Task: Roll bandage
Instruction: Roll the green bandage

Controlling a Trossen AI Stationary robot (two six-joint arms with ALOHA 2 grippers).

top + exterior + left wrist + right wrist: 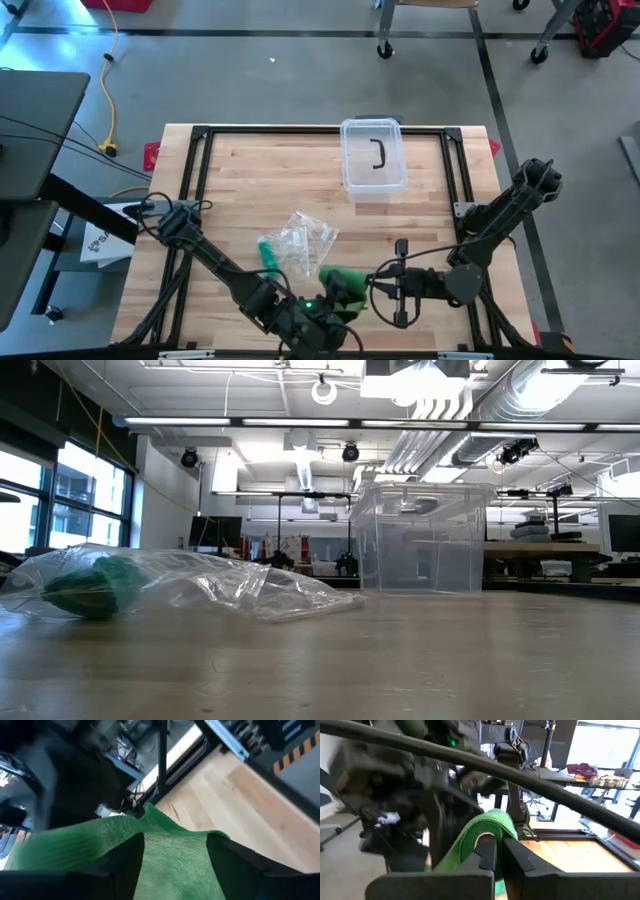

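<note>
Green bandage (343, 288) at the table's near edge, crinkled weave, partly wound into a roll. Right gripper (499, 851) pinched shut on the rolled end. Left gripper (175, 865) spread wide around the loose strip. Beyond: plastic bag (300, 243), then clear tub (373, 155).

The green bandage (345, 290) sits low in the high view, just right of centre near the bottom edge, a bright crumpled strip of woven cloth held up off the tabletop (250, 190). In the right wrist view it is a flat band wound into a partial roll (487, 827), its coiled end in mid-frame and a tail trailing toward the lower left. In the left wrist view it spreads wide across the lower half, its crinkled texture plain (170, 855).
</note>
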